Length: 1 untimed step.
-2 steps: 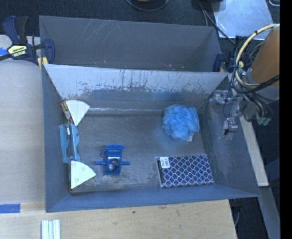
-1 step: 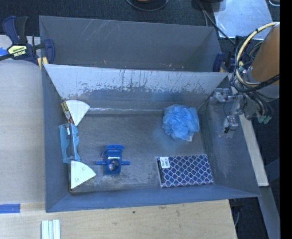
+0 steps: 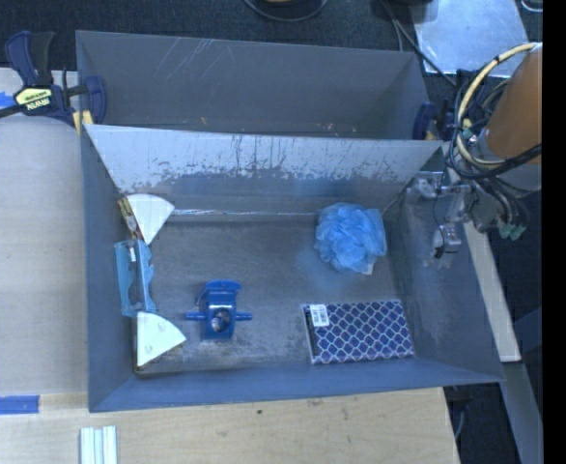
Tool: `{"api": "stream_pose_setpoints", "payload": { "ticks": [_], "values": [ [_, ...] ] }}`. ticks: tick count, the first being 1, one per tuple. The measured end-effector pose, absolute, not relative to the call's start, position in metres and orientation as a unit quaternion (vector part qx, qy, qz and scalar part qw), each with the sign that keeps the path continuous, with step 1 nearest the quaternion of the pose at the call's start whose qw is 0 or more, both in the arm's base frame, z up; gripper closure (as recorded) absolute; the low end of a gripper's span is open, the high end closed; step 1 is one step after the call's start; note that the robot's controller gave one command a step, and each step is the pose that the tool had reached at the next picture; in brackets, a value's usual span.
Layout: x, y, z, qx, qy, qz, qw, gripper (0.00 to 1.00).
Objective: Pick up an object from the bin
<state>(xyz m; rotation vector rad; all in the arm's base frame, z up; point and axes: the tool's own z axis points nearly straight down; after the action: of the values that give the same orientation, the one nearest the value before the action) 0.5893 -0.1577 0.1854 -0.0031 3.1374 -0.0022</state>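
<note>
My gripper (image 3: 444, 228) hangs over the bin's right wall, above the sloping side and clear of the floor. Nothing shows in it. Nearest to it, a little to its left, a crumpled light-blue puff of soft material (image 3: 351, 238) lies on the floor at the back right. In front of that, at the front right corner, a flat dark-blue pad with a white scale pattern (image 3: 358, 332) lies flat.
A small blue plastic clamp-like piece (image 3: 218, 312) sits at the front middle. Along the left wall lies a long blue tool with white fan-shaped ends (image 3: 136, 278). The arm with its cables stands outside the right rim.
</note>
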Motion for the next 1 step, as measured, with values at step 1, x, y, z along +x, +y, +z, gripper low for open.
{"api": "stream_pose_setpoints", "payload": {
  "ticks": [1],
  "values": [
    [0.6039,-0.1472,0.1675,-0.110,0.994,-0.001,0.005,0.00]
  ]
}}
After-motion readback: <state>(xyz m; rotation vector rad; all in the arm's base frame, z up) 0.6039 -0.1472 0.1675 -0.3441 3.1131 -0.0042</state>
